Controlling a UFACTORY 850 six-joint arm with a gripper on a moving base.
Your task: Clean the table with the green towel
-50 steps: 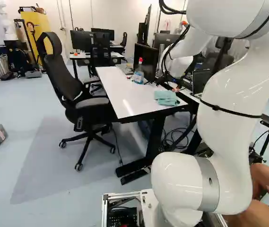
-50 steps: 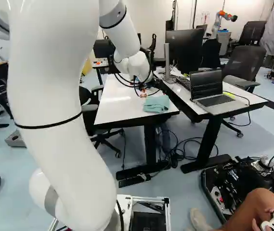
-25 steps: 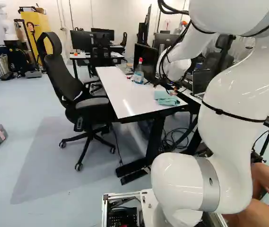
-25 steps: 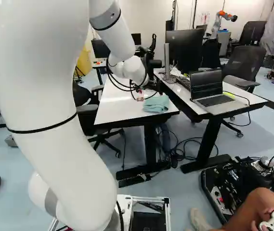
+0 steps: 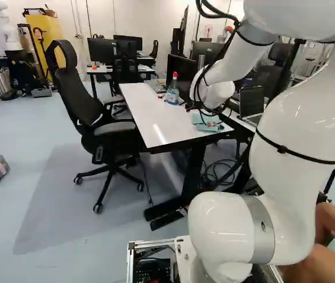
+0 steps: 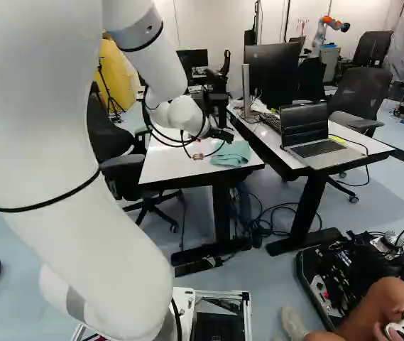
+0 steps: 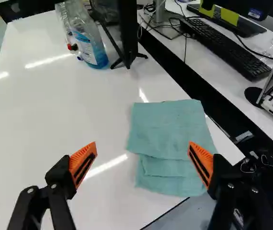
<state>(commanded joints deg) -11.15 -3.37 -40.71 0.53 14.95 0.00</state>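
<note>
Low over the near end of the white table, the gripper (image 6: 199, 156) shows in the right base view just left of the folded green towel (image 6: 233, 153). In the wrist view the gripper (image 7: 143, 143) stands wide open, its orange pads apart and nothing held. The towel (image 7: 167, 129) lies flat near the table's corner, partly between the fingers and reaching behind one fingertip (image 7: 201, 160). Cables and the gripper partly cover the towel (image 5: 201, 119) in the left base view. Whether a finger touches it, I cannot tell.
A spray bottle (image 7: 95, 48) with blue liquid stands farther along the table (image 7: 54, 110), beside a monitor's stand. A second desk with a keyboard (image 7: 227, 48) and laptop (image 6: 315, 135) adjoins it. A black chair (image 5: 105, 124) stands along the other side.
My arm has moved, bringing the gripper closer to the base, and leftward in the right base view. The base and the towel have not moved.
</note>
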